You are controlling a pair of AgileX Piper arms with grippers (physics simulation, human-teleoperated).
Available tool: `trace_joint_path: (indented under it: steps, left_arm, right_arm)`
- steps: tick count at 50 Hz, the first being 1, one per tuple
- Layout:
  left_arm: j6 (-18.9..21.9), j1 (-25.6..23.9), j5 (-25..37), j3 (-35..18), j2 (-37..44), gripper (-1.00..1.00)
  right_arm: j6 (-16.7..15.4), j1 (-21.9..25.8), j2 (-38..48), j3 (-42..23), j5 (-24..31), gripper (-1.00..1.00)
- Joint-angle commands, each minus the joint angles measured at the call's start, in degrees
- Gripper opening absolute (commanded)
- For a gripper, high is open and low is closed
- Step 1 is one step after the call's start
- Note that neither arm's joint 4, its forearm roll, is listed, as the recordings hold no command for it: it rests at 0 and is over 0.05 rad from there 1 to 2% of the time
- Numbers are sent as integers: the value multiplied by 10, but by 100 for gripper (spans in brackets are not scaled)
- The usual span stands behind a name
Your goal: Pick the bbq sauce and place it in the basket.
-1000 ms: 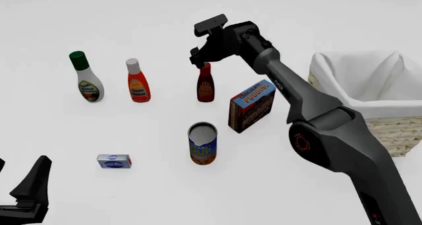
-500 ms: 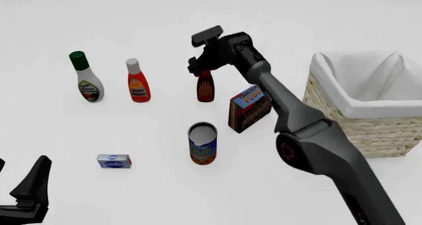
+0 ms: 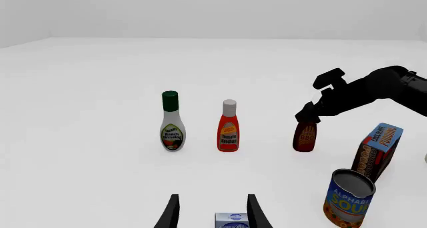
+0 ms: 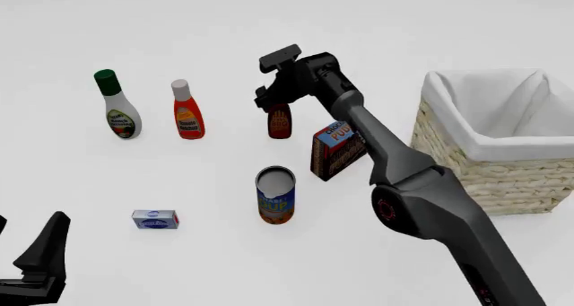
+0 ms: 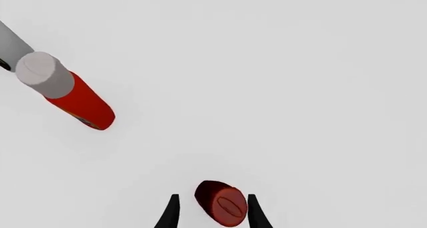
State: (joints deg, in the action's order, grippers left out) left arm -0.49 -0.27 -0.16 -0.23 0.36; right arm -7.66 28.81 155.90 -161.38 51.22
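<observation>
The bbq sauce [image 4: 279, 122], a small dark reddish-brown bottle, stands upright mid-table; its red cap [image 5: 223, 203] shows from above in the right wrist view. My right gripper [image 4: 271, 103] is down over the cap, open, one finger on each side of it and the bottle still on the table. The left wrist view shows that gripper [image 3: 309, 116] at the top of the bottle [image 3: 305, 137]. The basket [image 4: 466, 165], wicker with a white lining, stands at the right. My left gripper [image 4: 29, 225] hangs open at the near left corner, holding nothing.
A white ranch bottle with a green cap [image 4: 121, 114] and a ketchup bottle [image 4: 187, 114] stand left of the sauce. A pudding box [image 4: 334, 155] and a soup can [image 4: 275, 195] are nearer, the box between sauce and basket, the can in front of the sauce. A small blue box [image 4: 155, 219] lies near left.
My right gripper has come down over the bbq sauce until its fingers flank the cap, and the arm has swung lower across the pudding box. The left arm and the objects have stayed put.
</observation>
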Motion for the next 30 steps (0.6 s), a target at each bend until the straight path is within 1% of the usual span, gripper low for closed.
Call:
trace_joint_path:
  steps: [1,17,30]
  left_arm:
    - [0,0,0,0,0,100]
    - [0,0,0,0,0,100]
    - [0,0,0,0,0,100]
  right_arm:
    - [2,2,2,1,0,-100]
    - [1,-1,-12,-1,3,-100]
    - [-6,3,-45,-5,15,-100]
